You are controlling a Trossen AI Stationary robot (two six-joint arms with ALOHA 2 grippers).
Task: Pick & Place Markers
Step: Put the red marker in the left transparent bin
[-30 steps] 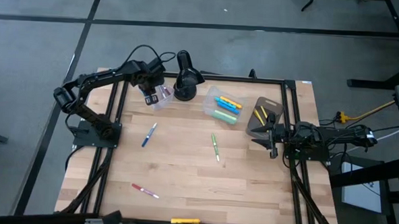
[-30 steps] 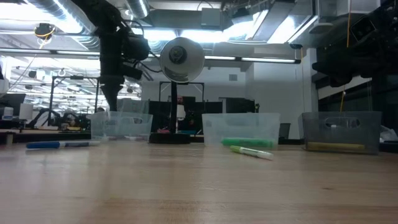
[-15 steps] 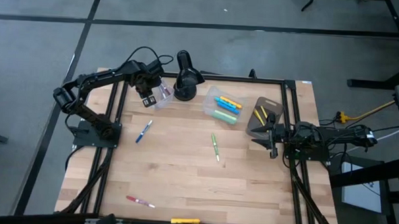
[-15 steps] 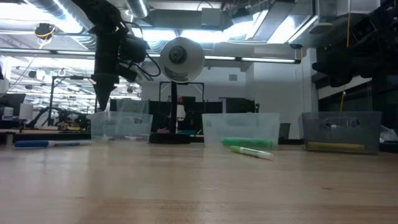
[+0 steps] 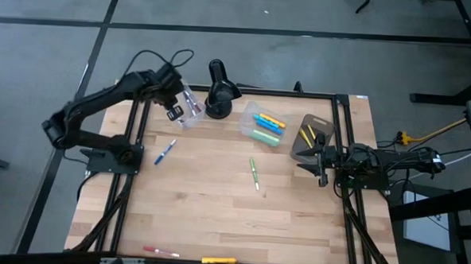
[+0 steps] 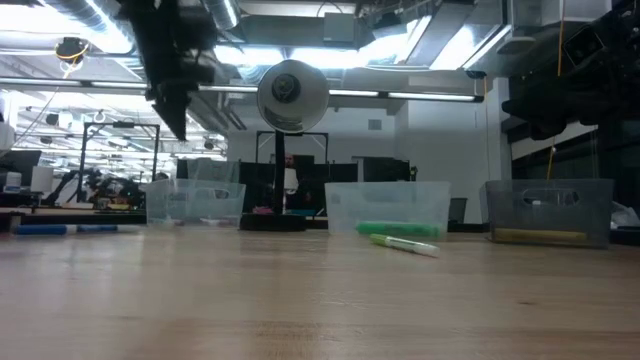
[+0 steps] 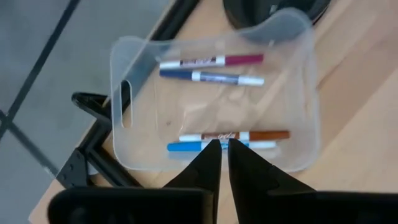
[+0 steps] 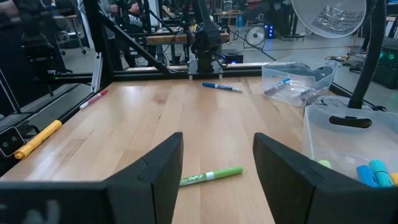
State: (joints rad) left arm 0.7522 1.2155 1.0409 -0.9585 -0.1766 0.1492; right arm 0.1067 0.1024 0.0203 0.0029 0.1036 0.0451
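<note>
Left gripper (image 7: 219, 149) fingers pressed together, empty, poised above the left clear tub (image 7: 124, 99) holding four markers (image 7: 211, 61). Right gripper (image 8: 217, 163) part open, empty, parked at the table's right edge. Loose markers on the table: blue (image 5: 164, 152) nearest the left arm, green (image 5: 253, 173) at centre, red (image 5: 158, 250) and yellow (image 5: 219, 260) at the near edge. Next pick judged to be the blue marker: open before descending, straddle the barrel crosswise. Left arm raised, elbow folded back, wrist pointing down.
</note>
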